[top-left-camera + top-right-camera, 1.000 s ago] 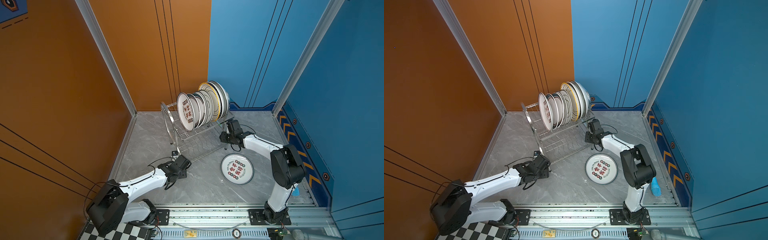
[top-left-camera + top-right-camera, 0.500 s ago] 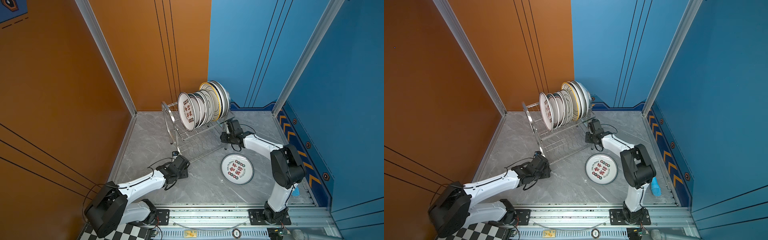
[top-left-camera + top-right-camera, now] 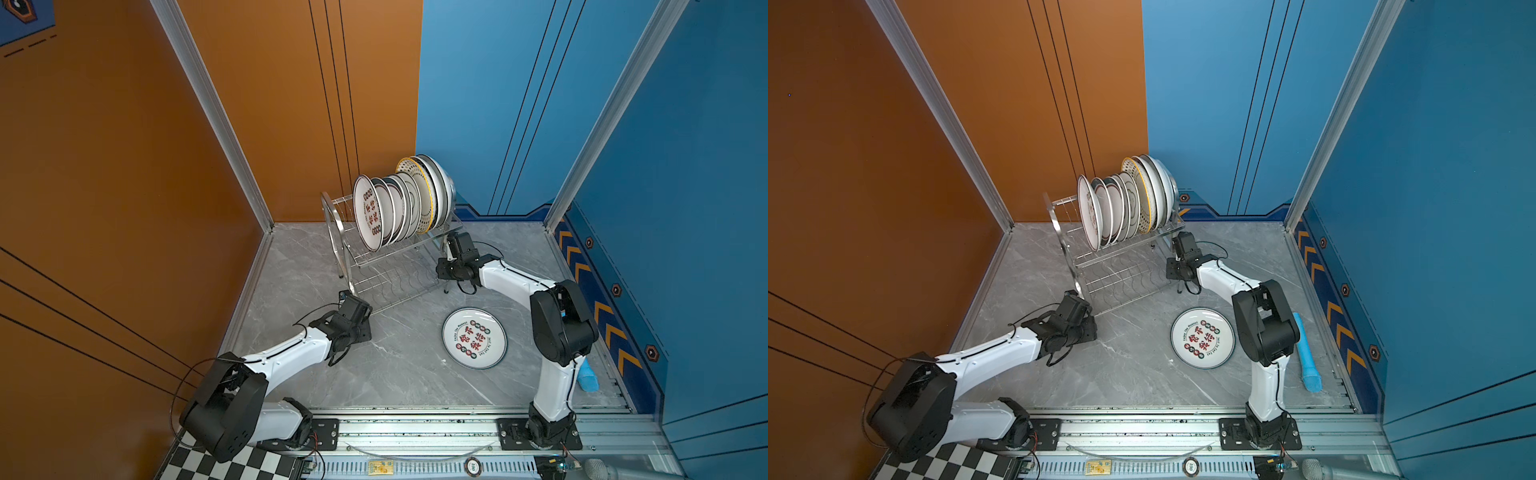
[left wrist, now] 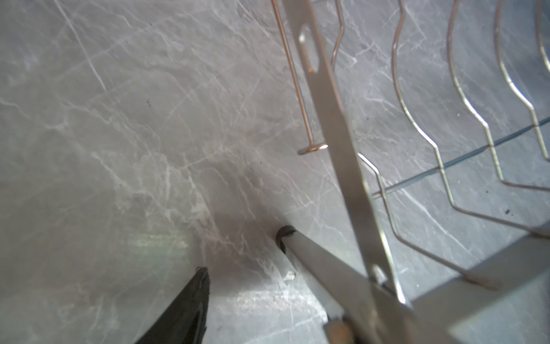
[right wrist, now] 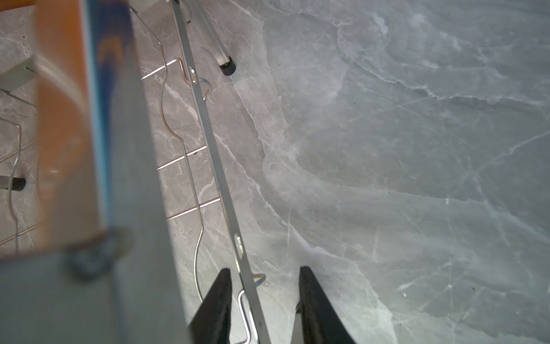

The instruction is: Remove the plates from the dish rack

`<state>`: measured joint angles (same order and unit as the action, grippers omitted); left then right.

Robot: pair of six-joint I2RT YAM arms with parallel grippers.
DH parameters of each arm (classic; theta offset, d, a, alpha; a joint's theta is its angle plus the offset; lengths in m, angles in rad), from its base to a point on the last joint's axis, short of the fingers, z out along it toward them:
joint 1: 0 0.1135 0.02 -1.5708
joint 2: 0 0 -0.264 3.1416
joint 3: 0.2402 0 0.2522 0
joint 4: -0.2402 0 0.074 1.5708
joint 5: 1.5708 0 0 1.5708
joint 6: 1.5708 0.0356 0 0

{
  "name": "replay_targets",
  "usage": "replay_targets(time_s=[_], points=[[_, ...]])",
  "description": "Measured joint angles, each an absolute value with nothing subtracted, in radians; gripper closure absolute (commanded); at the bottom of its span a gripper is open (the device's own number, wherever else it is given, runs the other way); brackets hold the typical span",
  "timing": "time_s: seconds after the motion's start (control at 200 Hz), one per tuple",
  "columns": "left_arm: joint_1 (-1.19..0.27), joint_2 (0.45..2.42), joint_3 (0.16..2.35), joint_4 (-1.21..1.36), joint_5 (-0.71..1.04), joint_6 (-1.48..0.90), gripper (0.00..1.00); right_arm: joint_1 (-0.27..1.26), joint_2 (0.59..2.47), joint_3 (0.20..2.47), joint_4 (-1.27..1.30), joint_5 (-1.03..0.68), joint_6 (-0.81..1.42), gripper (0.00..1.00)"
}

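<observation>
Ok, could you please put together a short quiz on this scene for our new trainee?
1. True or false: all the plates stand in the dish rack.
2. Which tier of the dish rack holds plates? A) upper B) lower C) both
3. In the right wrist view, what runs between the fingers of the right gripper?

Key
1. False: one plate lies flat on the table.
2. A.
3. A flat bar of the dish rack; the jaws stand apart, one on either side of it.
</observation>
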<state>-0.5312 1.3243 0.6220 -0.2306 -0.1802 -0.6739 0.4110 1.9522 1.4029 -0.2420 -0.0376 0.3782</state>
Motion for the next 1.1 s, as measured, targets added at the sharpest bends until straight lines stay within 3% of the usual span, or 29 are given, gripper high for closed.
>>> replay_targets(time_s=[0.671, 1.101], points=[[-0.459, 1.465, 0.696, -0.175, -0.17, -0.651, 0.38, 0.398, 2.152, 1.677, -0.269, -0.079, 0.331, 0.71], [-0.454, 1.457, 0.697, -0.184, -0.17, -0.651, 0.33, 0.382, 2.151, 1.663, -0.235, -0.16, 0.402, 0.53]])
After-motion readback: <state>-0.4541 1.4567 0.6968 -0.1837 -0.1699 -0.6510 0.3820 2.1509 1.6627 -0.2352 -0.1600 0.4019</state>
